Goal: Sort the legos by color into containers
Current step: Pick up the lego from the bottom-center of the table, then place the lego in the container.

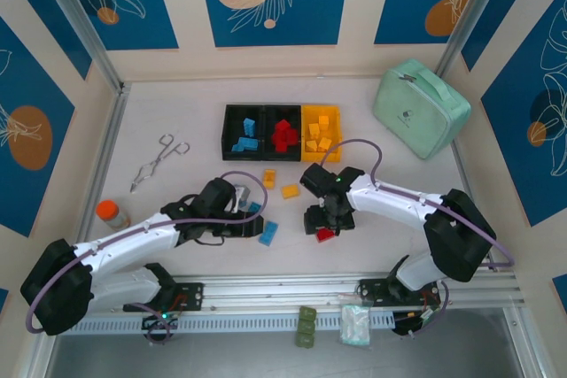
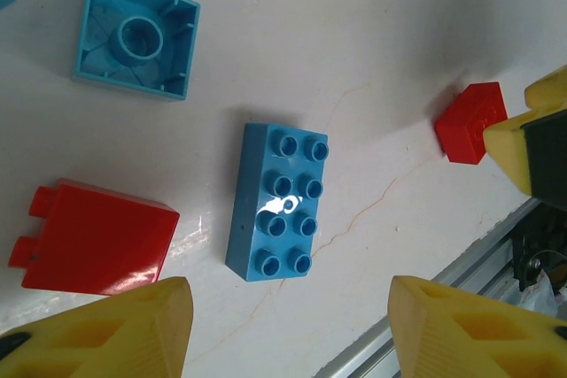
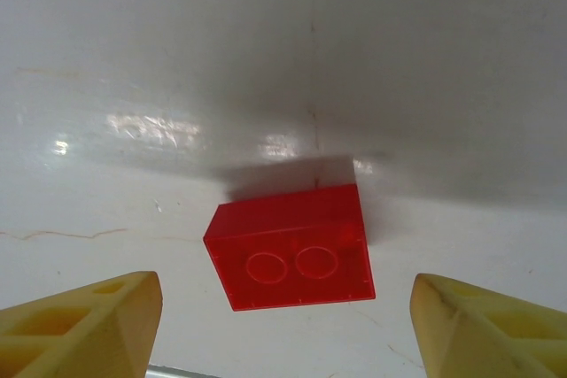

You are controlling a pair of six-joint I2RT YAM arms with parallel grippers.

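Note:
Three joined containers stand at the back: a black bin [image 1: 244, 130] with blue legos, a black bin [image 1: 283, 130] with red ones, and a yellow bin [image 1: 321, 133] with yellow ones. Two yellow legos [image 1: 268, 178] [image 1: 291, 190] lie loose in front of the bins. My left gripper [image 1: 246, 223] [image 2: 288, 334] is open just short of a blue 2x4 brick [image 2: 279, 204] [image 1: 267, 233]. An upturned blue brick [image 2: 137, 33] and a red brick [image 2: 93, 238] lie near it. My right gripper [image 1: 326, 226] [image 3: 288, 334] is open, its fingers straddling a red brick [image 3: 292, 258] [image 1: 326, 235] that lies on its side on the table.
A mint-green zip case [image 1: 421, 108] sits at the back right. Metal tongs [image 1: 158, 161] and an orange-capped bottle [image 1: 111, 212] lie on the left. Olive-green bricks [image 1: 306, 325] and a small bag [image 1: 355, 325] rest beyond the front rail. The two grippers are close together.

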